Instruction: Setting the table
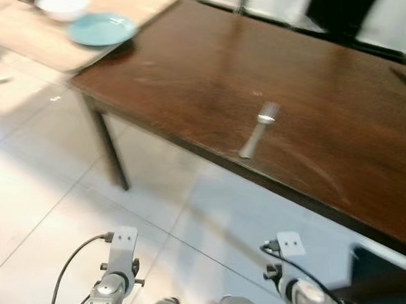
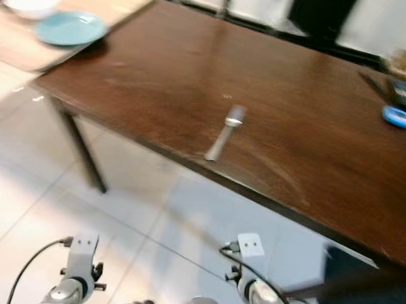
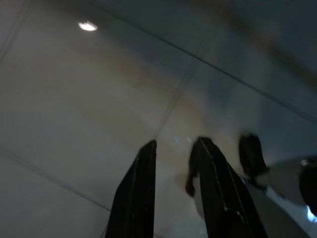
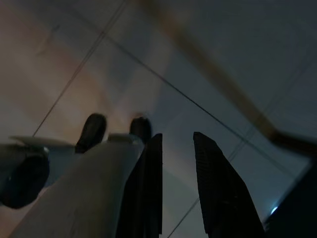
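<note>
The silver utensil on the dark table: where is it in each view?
Left eye view: utensil near the table's front edge, right of centre.
Right eye view: same utensil, near picture centre.
Left wrist view: not in it.
Right wrist view: not in it.
Shared landmark: blue plate at upper left.

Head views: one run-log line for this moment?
silver utensil: on dark wooden table, near edge | teal plate: far end | left gripper: idle, open | right gripper: moving, open

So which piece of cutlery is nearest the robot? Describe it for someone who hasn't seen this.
Find the dark brown table. Near its front edge lies a silver fork, alone on bare wood. The blue plate and white bowl sit far off on the lighter table.
</note>
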